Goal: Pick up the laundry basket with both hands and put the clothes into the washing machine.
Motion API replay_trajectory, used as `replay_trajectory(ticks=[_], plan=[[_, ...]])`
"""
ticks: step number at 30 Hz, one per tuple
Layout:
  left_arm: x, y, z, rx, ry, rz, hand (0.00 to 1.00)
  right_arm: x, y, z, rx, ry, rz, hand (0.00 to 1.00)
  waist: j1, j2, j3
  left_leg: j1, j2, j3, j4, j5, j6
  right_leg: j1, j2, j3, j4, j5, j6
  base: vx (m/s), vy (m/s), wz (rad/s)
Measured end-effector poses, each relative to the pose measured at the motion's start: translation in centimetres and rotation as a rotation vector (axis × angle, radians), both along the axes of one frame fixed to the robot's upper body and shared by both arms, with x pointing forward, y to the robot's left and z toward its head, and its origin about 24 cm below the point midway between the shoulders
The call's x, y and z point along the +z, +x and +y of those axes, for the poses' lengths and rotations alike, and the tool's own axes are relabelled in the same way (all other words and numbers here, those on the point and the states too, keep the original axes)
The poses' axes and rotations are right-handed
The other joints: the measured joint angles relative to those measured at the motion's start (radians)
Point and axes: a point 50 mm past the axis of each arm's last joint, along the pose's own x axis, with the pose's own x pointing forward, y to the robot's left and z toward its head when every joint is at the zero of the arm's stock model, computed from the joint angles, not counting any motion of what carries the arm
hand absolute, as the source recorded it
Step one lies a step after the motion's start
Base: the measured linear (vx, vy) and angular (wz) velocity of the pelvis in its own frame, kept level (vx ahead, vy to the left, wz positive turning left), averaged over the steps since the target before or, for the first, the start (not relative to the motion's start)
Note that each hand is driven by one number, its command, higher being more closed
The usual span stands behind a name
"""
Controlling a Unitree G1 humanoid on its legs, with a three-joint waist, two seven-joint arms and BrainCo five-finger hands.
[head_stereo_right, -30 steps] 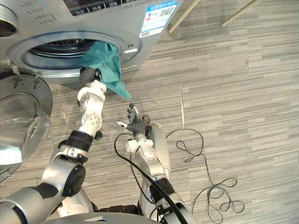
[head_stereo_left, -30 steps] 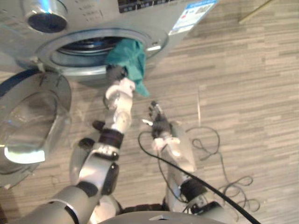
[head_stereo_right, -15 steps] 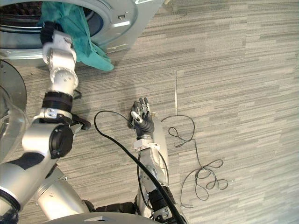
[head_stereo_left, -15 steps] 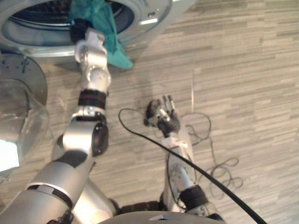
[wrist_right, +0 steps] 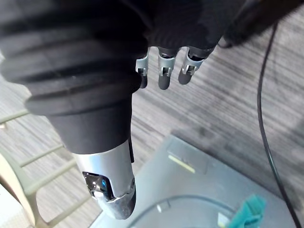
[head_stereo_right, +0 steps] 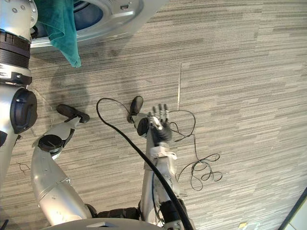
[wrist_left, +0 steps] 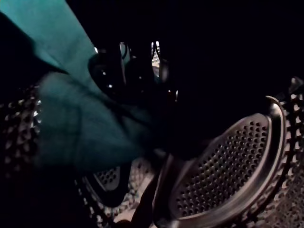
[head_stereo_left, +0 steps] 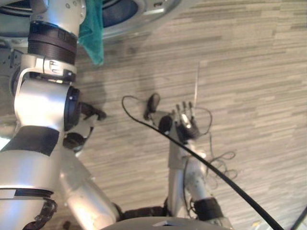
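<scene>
Loading looks partly done: the teal cloth [head_stereo_right: 57, 24] drapes across the rim of the washing machine [head_stereo_right: 120, 14], one end in the drum [wrist_left: 228, 161] and the other hanging outside. The left robot hand [wrist_left: 114, 71] is inside the machine beside the cloth; whether it pinches it I cannot tell. The right robot hand [head_stereo_right: 160, 125] hangs spread, well clear of the machine.
</scene>
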Motion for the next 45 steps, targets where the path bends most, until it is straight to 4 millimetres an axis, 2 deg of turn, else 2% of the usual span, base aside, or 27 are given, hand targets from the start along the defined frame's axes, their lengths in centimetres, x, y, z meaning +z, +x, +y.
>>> replay_trajectory(ticks=[2, 5, 6, 7, 9, 10, 11, 12, 13, 14, 15, 17, 18, 20, 22, 23, 29, 32, 36, 37, 38, 39, 40, 41, 42, 44, 45], plan=[[-0.3, -0.1, -0.6, 0.287, 0.299, 0.012, 1.0, -1.0, -1.2, -1.6, -0.047, -0.035, 0.042, 0.0, 0.008, 0.0, 0.0, 0.015, -0.002, 0.0, -0.023, 0.003, -0.004, 0.041, 0.004, -0.031, -0.038, 0.012, -0.002, 0.1, -0.019, 0.03], [-0.8, -0.3, -1.7, 0.616, 0.68, -0.028, 1.0, -0.8, -1.1, -1.5, -0.054, -0.027, 0.02, 0.0, 0.005, 0.0, 0.0, 0.027, -0.015, 0.0, -0.044, 0.003, -0.004, 0.066, -0.002, -0.045, -0.061, 0.025, -0.002, 0.08, 0.008, 0.12], [-1.6, -0.2, -2.7, 0.82, 0.932, -0.058, 1.0, -0.7, -1.0, -0.9, -0.046, -0.012, 0.005, 0.0, 0.008, 0.0, 0.0, 0.031, -0.026, 0.003, -0.053, 0.003, -0.003, 0.073, -0.009, -0.049, -0.071, 0.027, 0.001, 0.08, 0.018, 0.12], [-2.2, -0.2, -3.5, 0.946, 1.112, -0.1, 0.0, -0.8, -1.0, -0.4, -0.026, -0.001, -0.003, 0.0, 0.011, 0.0, 0.0, 0.035, -0.033, 0.003, -0.056, 0.003, -0.003, 0.074, -0.016, -0.049, -0.066, 0.027, 0.001, 0.1, 0.009, 0.14], [-4.0, 0.4, -4.2, 1.211, 1.466, -0.185, 0.0, -1.0, -0.9, 0.7, 0.017, 0.021, -0.02, 0.0, 0.015, -0.001, -0.001, 0.047, -0.039, 0.004, -0.062, 0.002, -0.002, 0.074, -0.031, -0.051, -0.038, 0.035, 0.002, 0.09, -0.02, 0.12], [-4.7, 0.8, -4.1, 1.254, 1.546, -0.183, 0.0, -1.0, -0.9, 0.8, 0.023, 0.022, -0.028, 0.0, 0.015, -0.001, 0.0, 0.053, -0.04, 0.004, -0.065, 0.002, -0.002, 0.072, -0.037, -0.053, -0.022, 0.041, -0.001, 0.08, -0.059, 0.09], [-6.0, 1.7, -3.9, 1.268, 1.691, -0.132, 0.0, -0.6, -0.8, 0.6, 0.021, 0.028, -0.049, 0.0, 0.013, -0.003, -0.002, 0.068, -0.04, 0.003, -0.064, 0.002, -0.002, 0.036, -0.053, -0.046, 0.063, 0.086, -0.016, 0.06, -0.075, 0.02], [-6.5, 2.2, -3.6, 1.257, 1.742, -0.092, 0.0, -0.3, -0.8, 0.5, 0.015, 0.031, -0.067, 0.0, 0.016, -0.01, -0.008, 0.073, -0.033, 0.004, -0.062, 0.003, -0.003, -0.012, -0.054, -0.034, 0.102, 0.069, -0.003, 0.02, -0.155, -0.22], [-6.5, 2.5, -2.3, 1.26, 1.798, -0.014, 0.0, 0.1, -0.5, 0.8, 0.034, 0.044, -0.089, 0.0, 0.026, -0.016, -0.012, 0.073, -0.005, 0.013, -0.046, 0.007, -0.011, -0.009, -0.014, -0.043, -0.076, 0.109, 0.022, -0.02, -0.167, -0.27], [-6.0, 2.6, -1.1, 1.249, 1.818, 0.067, 0.0, -0.3, -0.3, 1.1, 0.06, 0.05, -0.073, 0.0, 0.024, -0.02, -0.013, 0.073, 0.011, 0.011, -0.03, 0.003, -0.03, 0.017, 0.002, -0.064, -0.157, 0.141, -0.018, -0.03, -0.171, -0.41], [-5.6, 2.5, -0.7, 1.243, 1.803, 0.096, 0.0, -0.4, -0.2, 1.2, 0.077, 0.048, -0.062, 0.0, 0.028, -0.02, -0.013, 0.072, 0.022, 0.01, -0.029, 0.007, -0.037, 0.01, 0.011, -0.075, -0.161, 0.156, -0.037, -0.02, -0.136, -0.4], [-4.9, 2.2, 0.8, 1.246, 1.784, 0.162, 0.0, -0.6, -0.2, 1.3, 0.096, 0.048, -0.045, 0.0, 0.017, -0.02, -0.013, 0.071, 0.044, -0.002, -0.041, 0.018, -0.059, 0.016, 0.04, -0.087, -0.173, 0.157, -0.038, 0.0, -0.138, -0.34], [-4.9, 2.1, 0.5, 1.243, 1.796, 0.147, 0.0, -0.8, -0.3, 1.3, 0.099, 0.048, -0.037, 0.0, 0.013, -0.02, -0.013, 0.071, 0.046, -0.003, -0.046, 0.02, -0.062, 0.018, 0.044, -0.088, -0.173, 0.157, -0.038, 0.0, -0.114, 0.01], [-5.9, 1.9, -1.6, 1.262, 1.946, 0.009, 0.0, -1.4, -0.9, 0.4, 0.076, 0.049, -0.014, 0.0, 0.017, -0.02, -0.013, 0.063, 0.048, -0.013, -0.048, 0.026, -0.071, 0.019, 0.048, -0.089, -0.175, 0.155, -0.039, -0.01, -0.069, 0.07], [-6.5, 1.4, -2.4, 1.288, 2.025, -0.077, 0.0, -1.5, -1.0, 0.2, 0.076, 0.045, -0.015, 0.0, 0.018, -0.019, -0.013, 0.053, 0.052, -0.025, -0.047, 0.027, -0.072, 0.028, 0.053, -0.098, -0.187, 0.152, -0.039, -0.01, -0.035, 0.08], [-6.6, 1.3, -2.1, 1.318, 2.05, -0.095, 0.0, -1.5, -1.1, 0.2, 0.076, 0.044, -0.018, 0.0, 0.015, -0.019, -0.013, 0.053, 0.052, -0.028, -0.047, 0.029, -0.071, 0.033, 0.052, -0.101, -0.189, 0.152, -0.039, 0.0, -0.019, 0.1], [-7.9, 1.4, -0.9, 1.398, 2.09, -0.128, 0.0, -2.0, -1.7, -0.2, 0.071, 0.052, -0.013, 0.0, 0.017, -0.017, -0.014, 0.07, 0.048, -0.037, -0.057, 0.044, -0.073, 0.058, 0.054, -0.11, -0.198, 0.153, -0.041, 0.01, -0.009, 0.04], [-8.4, 1.6, -0.4, 1.4, 2.053, -0.077, 0.0, -2.3, -1.9, -0.2, 0.059, 0.059, -0.002, 0.0, 0.017, -0.015, -0.015, 0.093, 0.026, -0.038, -0.09, 0.064, -0.076, 0.081, 0.048, -0.114, -0.202, 0.153, -0.041, 0.05, -0.02, 0.11], [-8.1, 1.0, 2.6, 1.255, 1.749, 0.178, 0.0, -2.2, -1.9, 0.2, 0.06, 0.058, -0.001, 0.0, 0.019, -0.012, -0.014, 0.104, 0.022, -0.039, -0.104, 0.076, -0.08, 0.088, 0.05, -0.117, -0.2, 0.15, -0.046, 0.05, -0.037, 0.03], [-8.7, 0.4, 3.5, 1.159, 1.612, 0.228, 0.0, -2.2, -1.9, 0.2, 0.066, 0.043, 0.003, 0.0, 0.019, -0.007, -0.015, 0.104, 0.023, -0.041, -0.104, 0.077, -0.082, 0.088, 0.051, -0.117, -0.199, 0.149, -0.047, 0.05, -0.041, 0.0], [-9.6, -0.1, 4.3, 1.056, 1.465, 0.257, 0.0, -2.2, -1.9, 0.2, 0.068, 0.023, 0.009, 0.0, 0.022, -0.001, -0.016, 0.104, 0.023, -0.043, -0.104, 0.077, -0.082, 0.088, 0.051, -0.117, -0.197, 0.147, -0.049, 0.05, -0.039, 0.01], [-10.0, -0.3, 4.6, 1.015, 1.394, 0.264, 0.0, -2.2, -1.8, 0.3, 0.074, 0.012, 0.013, 0.0, 0.023, 0.0, -0.016, 0.104, 0.023, -0.044, -0.103, 0.077, -0.082, 0.088, 0.05, -0.117, -0.194, 0.145, -0.053, 0.06, -0.046, 0.06], [-11.2, -1.4, 5.3, 0.948, 1.189, 0.262, 0.0, -2.2, -1.8, 0.3, 0.071, 0.002, 0.022, 0.0, 0.03, 0.001, -0.015, 0.103, 0.022, -0.05, -0.102, 0.078, -0.083, 0.088, 0.047, -0.119, -0.182, 0.135, -0.056, 0.06, -0.055, 0.1], [-12.0, -1.9, 5.4, 0.93, 1.091, 0.257, 0.0, -2.2, -1.8, 0.2, 0.065, 0.001, 0.029, 0.0, 0.037, 0.002, -0.015, 0.103, 0.022, -0.053, -0.102, 0.08, -0.085, 0.088, 0.044, -0.121, -0.172, 0.126, -0.058, 0.05, -0.048, 0.14], [-12.6, -2.3, 5.5, 0.925, 1.032, 0.253, 0.0, -2.2, -1.8, 0.2, 0.061, -0.003, 0.03, 0.0, 0.041, 0.002, -0.015, 0.103, 0.022, -0.055, -0.102, 0.081, -0.086, 0.088, 0.041, -0.123, -0.167, 0.12, -0.058, 0.04, -0.063, 0.18], [-15.9, -3.6, 5.4, 0.9, 0.894, 0.286, 0.0, -2.1, -1.7, 0.1, 0.054, -0.016, 0.032, 0.0, 0.051, 0.007, -0.015, 0.102, 0.022, -0.067, -0.101, 0.083, -0.093, 0.088, 0.031, -0.128, -0.142, 0.094, -0.053, 0.04, -0.066, 0.15], [-16.9, -3.9, 5.5, 0.891, 0.869, 0.301, 0.0, -2.1, -1.7, 0.1, 0.052, -0.021, 0.031, 0.0, 0.054, 0.009, -0.015, 0.102, 0.022, -0.072, -0.099, 0.083, -0.094, 0.089, 0.03, -0.129, -0.137, 0.089, -0.052, 0.06, -0.064, 0.09]])
